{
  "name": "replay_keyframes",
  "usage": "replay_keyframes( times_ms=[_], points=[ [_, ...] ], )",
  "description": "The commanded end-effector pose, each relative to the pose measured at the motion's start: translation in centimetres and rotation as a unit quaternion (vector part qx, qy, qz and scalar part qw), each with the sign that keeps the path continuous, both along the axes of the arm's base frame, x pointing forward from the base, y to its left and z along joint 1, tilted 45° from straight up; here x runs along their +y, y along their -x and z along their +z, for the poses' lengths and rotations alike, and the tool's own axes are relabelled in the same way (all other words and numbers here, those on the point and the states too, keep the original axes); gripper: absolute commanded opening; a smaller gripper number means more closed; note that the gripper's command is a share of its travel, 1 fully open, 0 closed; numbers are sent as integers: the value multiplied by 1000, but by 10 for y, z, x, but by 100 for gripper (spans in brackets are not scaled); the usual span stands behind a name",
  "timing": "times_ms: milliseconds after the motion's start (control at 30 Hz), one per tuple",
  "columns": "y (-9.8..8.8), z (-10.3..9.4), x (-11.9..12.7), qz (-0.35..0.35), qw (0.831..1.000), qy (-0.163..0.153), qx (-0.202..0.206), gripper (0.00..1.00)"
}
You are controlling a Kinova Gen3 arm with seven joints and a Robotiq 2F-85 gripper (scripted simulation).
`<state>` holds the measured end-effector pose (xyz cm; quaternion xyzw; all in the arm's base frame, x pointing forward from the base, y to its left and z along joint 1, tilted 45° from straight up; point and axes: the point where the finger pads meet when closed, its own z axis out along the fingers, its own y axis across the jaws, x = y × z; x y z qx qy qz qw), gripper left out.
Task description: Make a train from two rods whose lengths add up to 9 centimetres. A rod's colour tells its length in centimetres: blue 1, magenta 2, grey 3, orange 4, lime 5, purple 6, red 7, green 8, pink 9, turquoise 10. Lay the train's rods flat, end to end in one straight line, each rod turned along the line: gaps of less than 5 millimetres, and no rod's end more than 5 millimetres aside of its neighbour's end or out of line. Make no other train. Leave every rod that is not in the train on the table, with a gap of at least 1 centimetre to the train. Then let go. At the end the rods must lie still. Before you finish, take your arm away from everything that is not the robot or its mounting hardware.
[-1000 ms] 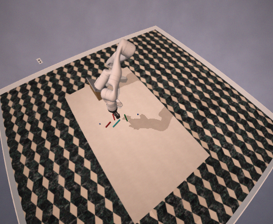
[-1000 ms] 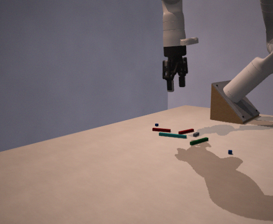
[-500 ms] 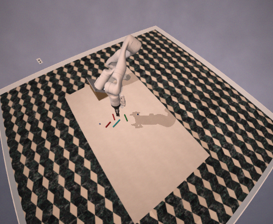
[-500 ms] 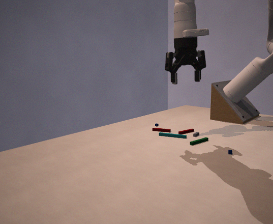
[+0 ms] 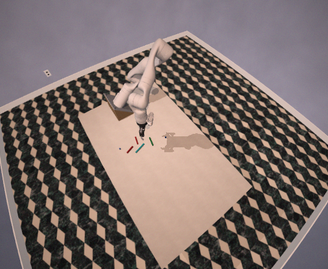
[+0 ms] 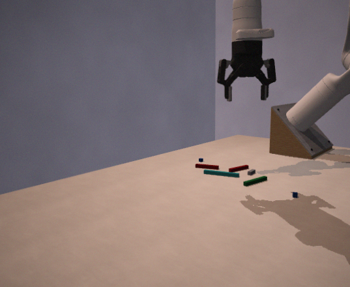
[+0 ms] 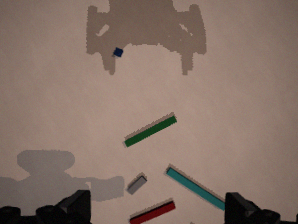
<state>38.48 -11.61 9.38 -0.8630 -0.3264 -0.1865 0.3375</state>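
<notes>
My gripper (image 6: 246,92) high above the table (image 6: 114,228), fingers spread apart and empty, green rod (image 6: 255,181), 2 red rods below

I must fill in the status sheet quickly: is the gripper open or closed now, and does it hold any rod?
Gripper: open, holding nothing, above the rods on the table.

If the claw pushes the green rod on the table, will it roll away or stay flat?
The green rod looks square-edged and lies flat, so it will probably slide or pivot, not roll. It seems straight and stiff, unlikely to bend. Being thin, it may twist if the open claw grips off-centre.
</notes>
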Motion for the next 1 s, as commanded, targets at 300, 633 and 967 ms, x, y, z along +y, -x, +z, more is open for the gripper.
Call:
replay_keyframes(
  times_ms=[300,633,967],
  points=[
    [-2,10,1,-30,999,-1,20,100],
    [-2,11,1,-35,999,-1,23,100],
    [-2,11,1,-35,999,-1,23,100]
  ],
)
